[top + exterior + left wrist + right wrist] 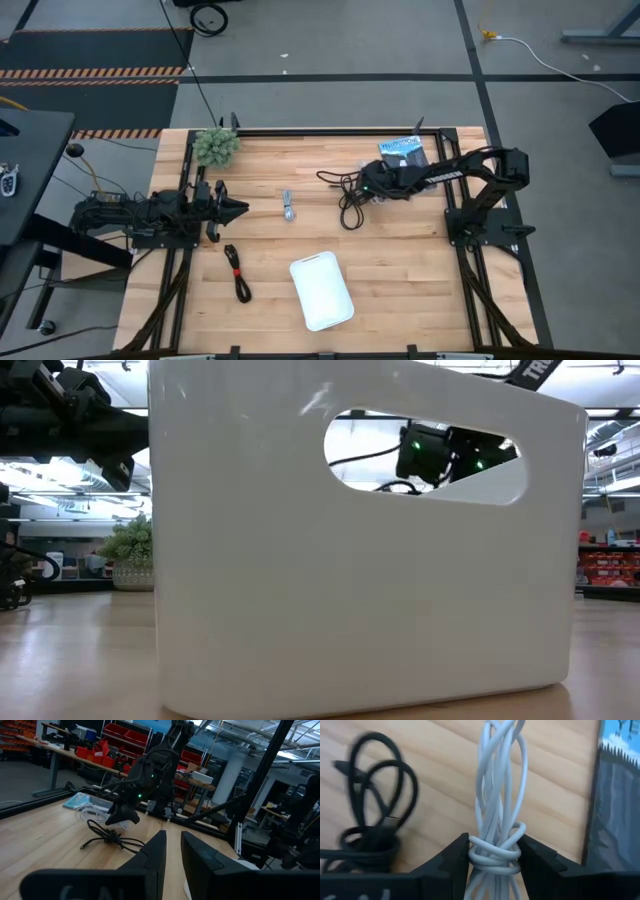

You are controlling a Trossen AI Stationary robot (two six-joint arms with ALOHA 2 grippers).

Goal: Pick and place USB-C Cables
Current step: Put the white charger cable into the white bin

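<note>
The right tool [492, 855] has its two fingers pinching the white cable bundle [496, 815] at the wrapped waist, where the cable is wound around itself. In the high view this tool [368, 187] is in the upper right part of the frame, close to the blue-and-black packet [403, 151] and just beside the loose black cable [350, 208], which is spread on the desk [400, 270]. The other cables lie apart: the short grey cable [288, 206] near the centre, and the black cable with the red tie [237, 272] in the lower left. The white tray [321, 290] is in the lower centre and looks empty from above. The left tool [232, 208] waits at the left side of the frame — its fingers are nearly pressed together, with only a narrow gap, and hold nothing. To do this step well, I think the right arm should lift straight up first, so the hanging white loops do not catch the black cable next to them. The grip at the waist seems good, because the bundle should stay together there. If the tray is the goal, the arm should then carry the bundle over it and go low before it lets go — a high drop may let the loops fall over the rim.
</note>
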